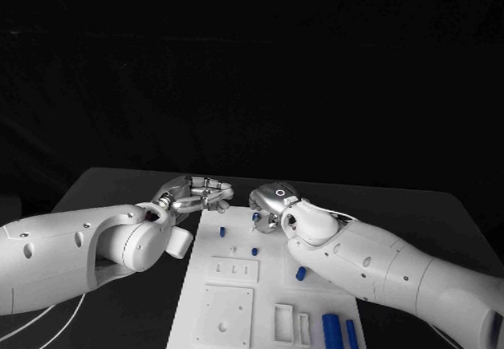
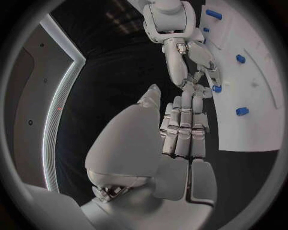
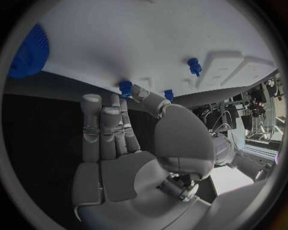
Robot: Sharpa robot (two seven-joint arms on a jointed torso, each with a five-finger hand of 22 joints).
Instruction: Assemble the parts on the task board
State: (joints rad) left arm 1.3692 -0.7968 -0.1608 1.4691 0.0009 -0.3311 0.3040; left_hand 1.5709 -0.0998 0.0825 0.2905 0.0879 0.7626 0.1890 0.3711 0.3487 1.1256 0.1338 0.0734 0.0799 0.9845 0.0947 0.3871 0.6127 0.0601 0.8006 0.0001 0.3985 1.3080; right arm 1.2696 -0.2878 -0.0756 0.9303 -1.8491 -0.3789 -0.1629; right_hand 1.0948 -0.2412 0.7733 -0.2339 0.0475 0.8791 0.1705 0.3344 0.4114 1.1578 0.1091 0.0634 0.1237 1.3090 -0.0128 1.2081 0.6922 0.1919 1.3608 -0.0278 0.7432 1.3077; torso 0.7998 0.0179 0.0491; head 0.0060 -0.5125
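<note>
The white task board (image 1: 265,348) runs down the middle of the black table. Both hands hover at its far end. My right hand (image 1: 276,204) is open around a small blue part (image 1: 256,217) standing on the board, near its far edge. The left wrist view shows that right hand (image 2: 186,57) on the same part (image 2: 216,88). In the right wrist view the part (image 3: 126,87) sits at the tips of the right hand (image 3: 120,139). My left hand (image 1: 195,195) is beside the board's far left corner. Its fingers (image 2: 180,129) are stretched out, holding nothing.
Other blue parts are on the board: two pegs (image 1: 223,231) near the far end, one (image 1: 301,273) at the right edge, and two cylinders (image 1: 332,333) at the near right. White raised blocks (image 1: 228,316) and slots (image 1: 285,323) fill the near half.
</note>
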